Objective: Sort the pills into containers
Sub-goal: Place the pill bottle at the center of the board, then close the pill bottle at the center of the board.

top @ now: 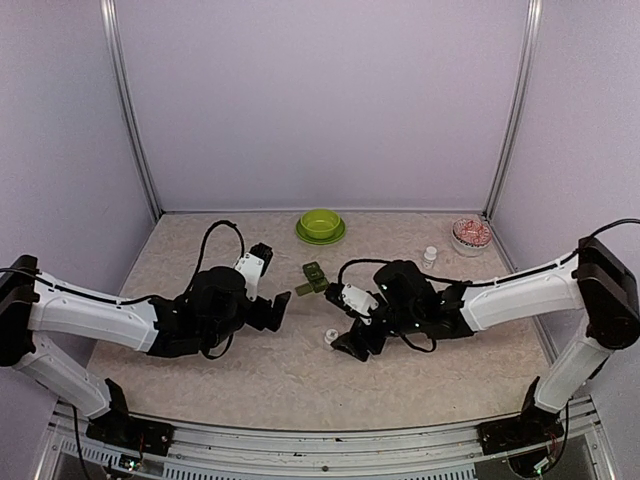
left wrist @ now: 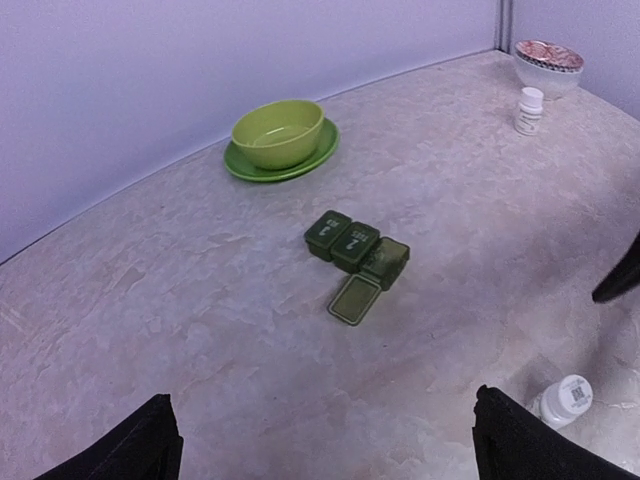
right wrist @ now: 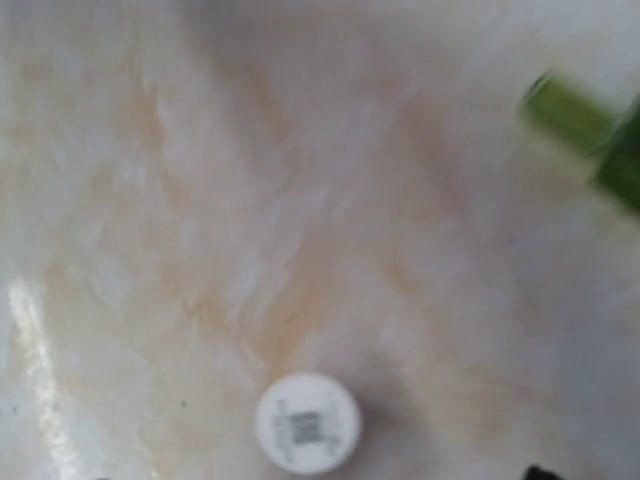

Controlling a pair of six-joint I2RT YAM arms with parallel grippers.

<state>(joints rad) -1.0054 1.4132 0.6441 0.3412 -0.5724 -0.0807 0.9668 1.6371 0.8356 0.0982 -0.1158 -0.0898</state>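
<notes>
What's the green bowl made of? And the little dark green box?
The lime green bowl looks like smooth plastic or glazed ceramic, evenly coloured with a soft sheen; I can't tell which. The dark green pill box is probably plastic: thin, slightly see-through lid.

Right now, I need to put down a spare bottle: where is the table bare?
Bare: the far-left corner beside the lime green bowl, and the near edge in front of the left gripper. Crowded: the middle, where the pill box, small white bottle and right gripper sit close.
</notes>
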